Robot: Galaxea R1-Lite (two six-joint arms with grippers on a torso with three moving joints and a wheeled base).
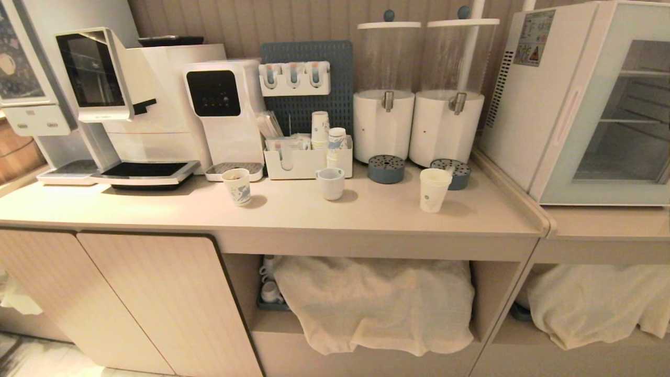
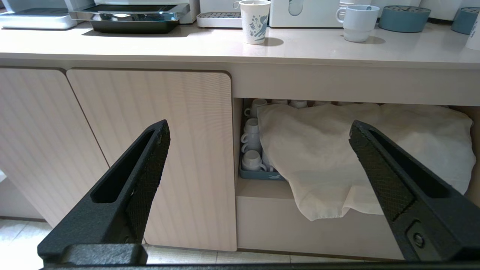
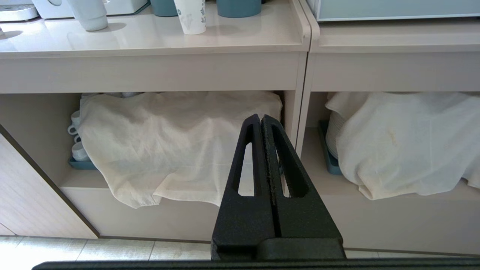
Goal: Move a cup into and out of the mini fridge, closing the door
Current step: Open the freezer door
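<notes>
Counter [image 1: 293, 209]: a row of drink machines is being carried along its far edge.
Fridge [image 1: 528, 104]: is being seen at far right, on a lower ledge.
Door [image 1: 602, 120]: is being kept closed, as far as can be judged.
Cup [image 1: 434, 189]: is being left standing at the counter's right, near the fridge, untouched.
Left gripper [image 2: 258, 150]: is being held wide apart, low before the cabinets, holding nothing.
Right gripper [image 3: 261, 120]: is being held pressed together, empty, low before the shelves.
Progress: nothing is being counted as done; opening, placing, removing and closing are all being left.
</notes>
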